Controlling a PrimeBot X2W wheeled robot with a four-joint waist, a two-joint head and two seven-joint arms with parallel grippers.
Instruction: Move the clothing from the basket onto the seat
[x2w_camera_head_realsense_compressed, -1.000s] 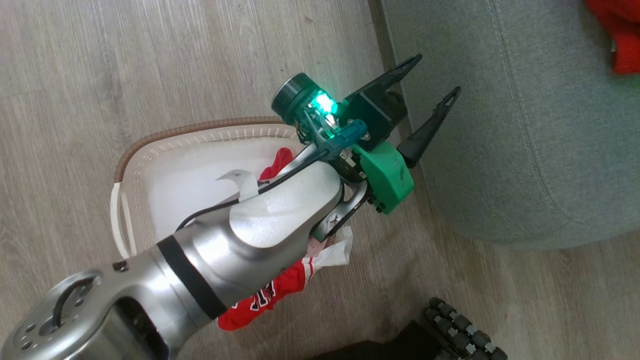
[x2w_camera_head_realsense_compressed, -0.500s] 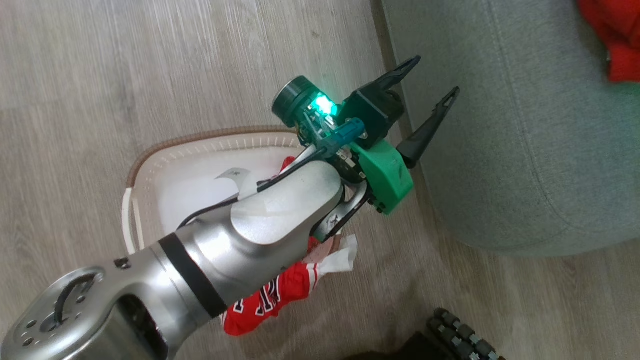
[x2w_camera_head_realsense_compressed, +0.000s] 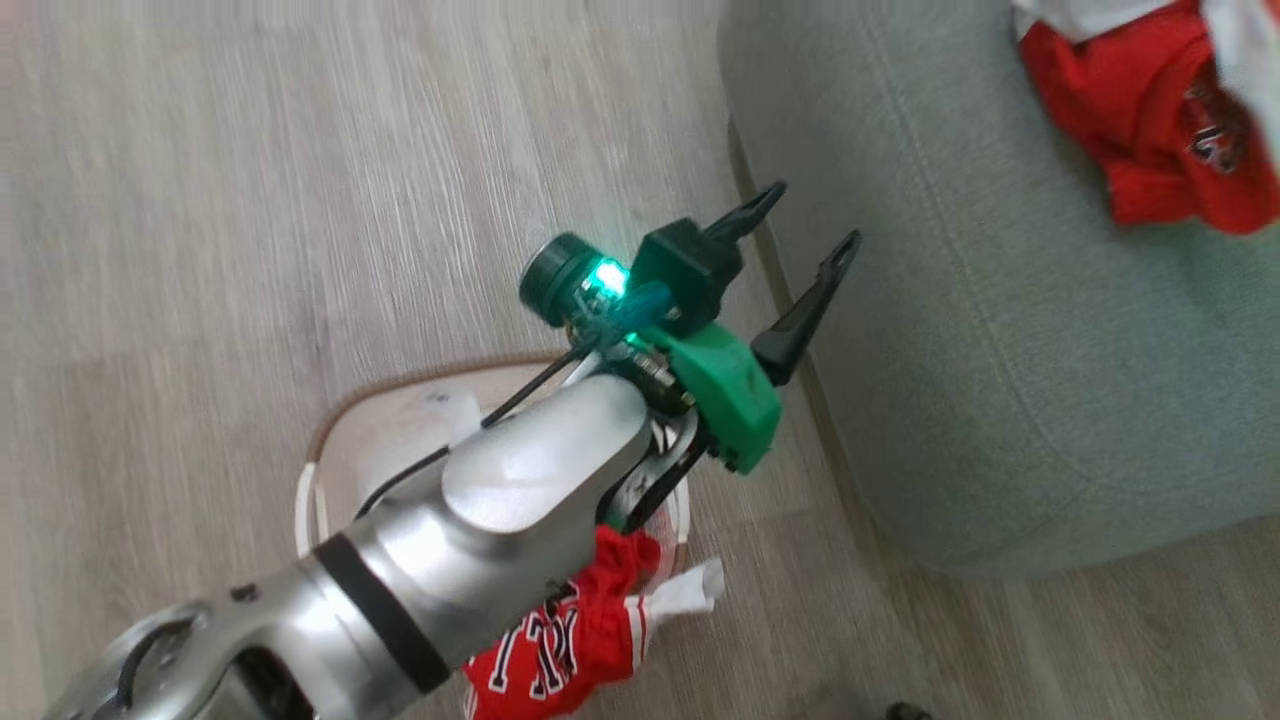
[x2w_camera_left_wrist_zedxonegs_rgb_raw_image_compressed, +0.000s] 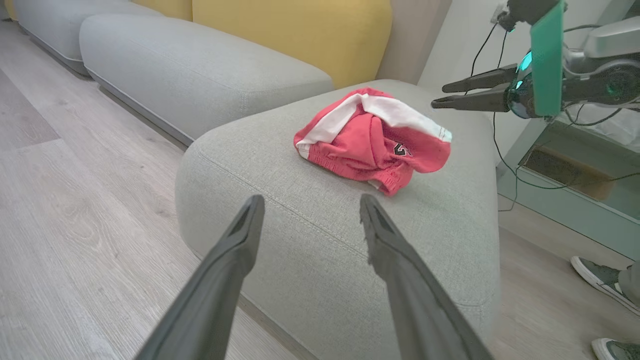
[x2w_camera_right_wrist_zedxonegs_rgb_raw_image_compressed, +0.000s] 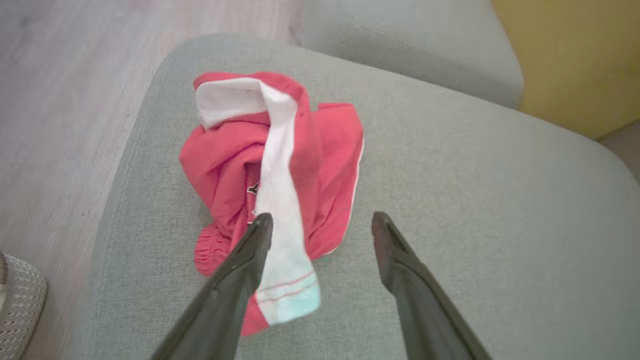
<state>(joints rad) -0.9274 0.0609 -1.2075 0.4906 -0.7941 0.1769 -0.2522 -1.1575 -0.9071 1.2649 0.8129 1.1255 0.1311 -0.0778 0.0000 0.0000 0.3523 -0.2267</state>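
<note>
One red piece of clothing with a broad white stripe (x2w_camera_right_wrist_zedxonegs_rgb_raw_image_compressed: 280, 165) lies crumpled on the grey-green seat (x2w_camera_right_wrist_zedxonegs_rgb_raw_image_compressed: 450, 210). It also shows as clothing (x2w_camera_left_wrist_zedxonegs_rgb_raw_image_compressed: 372, 137) on the seat (x2w_camera_left_wrist_zedxonegs_rgb_raw_image_compressed: 310, 250), and at the head view's top right as clothing (x2w_camera_head_realsense_compressed: 1150, 130). My right gripper (x2w_camera_right_wrist_zedxonegs_rgb_raw_image_compressed: 320, 220) hovers just above it, open and holding nothing, and appears from the side as the right gripper (x2w_camera_left_wrist_zedxonegs_rgb_raw_image_compressed: 439, 97). A second red garment with lettering (x2w_camera_head_realsense_compressed: 560, 650) hangs over the rim of the cream basket (x2w_camera_head_realsense_compressed: 390, 440), largely hidden under my left arm. My left gripper (x2w_camera_head_realsense_compressed: 812, 215) stands open beside the seat's (x2w_camera_head_realsense_compressed: 1000, 350) edge, empty.
The basket stands on a wooden floor (x2w_camera_head_realsense_compressed: 250, 200) close to the seat. More grey sofa cushions (x2w_camera_left_wrist_zedxonegs_rgb_raw_image_compressed: 190, 65) and a yellow back cushion (x2w_camera_left_wrist_zedxonegs_rgb_raw_image_compressed: 290, 30) lie beyond. A person's shoes (x2w_camera_left_wrist_zedxonegs_rgb_raw_image_compressed: 597, 275) stand on the floor at the right, near cables and a low shelf.
The head camera has swung, so the basket sits lower in the picture and more of the striped garment on the seat shows. My left gripper stays open.
</note>
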